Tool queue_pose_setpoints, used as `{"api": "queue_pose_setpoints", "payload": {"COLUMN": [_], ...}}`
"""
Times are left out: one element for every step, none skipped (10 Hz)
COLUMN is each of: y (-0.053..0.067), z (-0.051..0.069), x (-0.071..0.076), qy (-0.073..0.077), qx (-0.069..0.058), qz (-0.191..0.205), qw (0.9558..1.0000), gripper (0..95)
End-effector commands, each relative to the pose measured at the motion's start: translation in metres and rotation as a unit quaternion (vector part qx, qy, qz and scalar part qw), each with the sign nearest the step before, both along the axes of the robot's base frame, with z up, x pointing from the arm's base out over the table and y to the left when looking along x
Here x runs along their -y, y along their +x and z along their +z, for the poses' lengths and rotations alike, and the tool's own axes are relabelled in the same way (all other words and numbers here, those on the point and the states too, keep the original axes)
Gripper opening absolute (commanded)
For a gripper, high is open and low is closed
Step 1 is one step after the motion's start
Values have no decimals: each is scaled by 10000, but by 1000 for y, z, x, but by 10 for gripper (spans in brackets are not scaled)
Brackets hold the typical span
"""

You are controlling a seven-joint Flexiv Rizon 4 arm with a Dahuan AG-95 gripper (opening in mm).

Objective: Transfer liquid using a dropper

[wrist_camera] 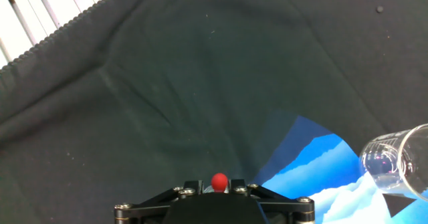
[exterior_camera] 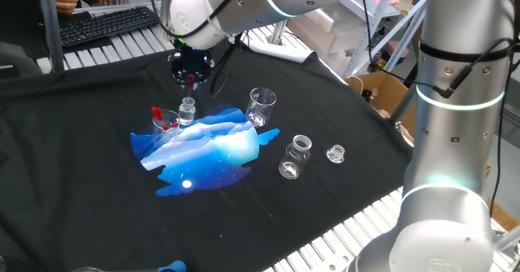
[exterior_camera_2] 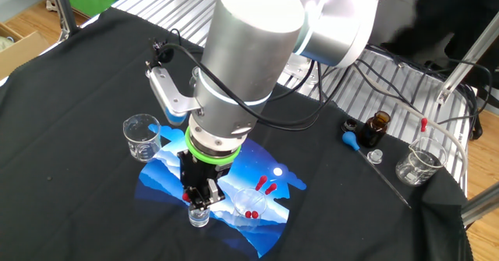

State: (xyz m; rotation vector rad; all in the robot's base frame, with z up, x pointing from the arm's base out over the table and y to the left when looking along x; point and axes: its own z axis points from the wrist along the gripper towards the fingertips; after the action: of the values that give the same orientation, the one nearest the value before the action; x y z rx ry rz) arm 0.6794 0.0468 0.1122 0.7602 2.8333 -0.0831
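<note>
My gripper (exterior_camera: 191, 71) points down and is shut on the dropper, whose red bulb (exterior_camera: 192, 79) shows between the fingers. The dropper hangs upright over a small clear vial (exterior_camera: 188, 110) at the far edge of the blue mat (exterior_camera: 213, 154). The other fixed view shows the gripper (exterior_camera_2: 199, 191) right above that vial (exterior_camera_2: 199, 215); the tube itself is too thin to make out. In the hand view the red bulb (wrist_camera: 219, 180) sits between the jaws of the gripper (wrist_camera: 219, 188). A small beaker (exterior_camera: 165, 124) holding red-bulbed droppers stands left of the vial.
A spouted glass beaker (exterior_camera: 261, 105) stands right of the vial. A wider vial (exterior_camera: 294, 157) and a small glass piece (exterior_camera: 335, 153) lie on the black cloth. A brown bottle (exterior_camera_2: 377, 128), a blue bulb (exterior_camera_2: 352, 142) and another beaker (exterior_camera_2: 417, 164) stand at the table's near side.
</note>
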Motion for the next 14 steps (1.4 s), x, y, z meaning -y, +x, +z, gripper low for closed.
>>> {"api": "queue_pose_setpoints", "payload": {"y": [-1, -1, -1, -1, -1, -1, -2, -2, -2, -2, -2, -2, -2, -2], "z": [-1, -2, -3, -4, -5, -6, -7, -8, -8, -8, -8, -8, -8, -8], "x": [0, 0, 0, 1, 1, 1, 1, 1, 1, 1, 1, 1, 1, 1], "qy": [-7, -4, -9, -9, -11, -10, -13, -15, -23, -30, -38, -42, -50, -57], "qx": [23, 30, 58, 73, 87, 95, 103, 119, 132, 128, 134, 136, 132, 128], "qz": [-6, -7, -1, -7, -12, -9, -8, -8, -4, 9, 14, 19, 36, 44], "qw": [10000, 10000, 10000, 10000, 10000, 10000, 9999, 9999, 9999, 9999, 9999, 9999, 9999, 9999], "gripper": [190, 190, 190, 190, 190, 190, 190, 190, 190, 190, 190, 190, 0, 0]}}
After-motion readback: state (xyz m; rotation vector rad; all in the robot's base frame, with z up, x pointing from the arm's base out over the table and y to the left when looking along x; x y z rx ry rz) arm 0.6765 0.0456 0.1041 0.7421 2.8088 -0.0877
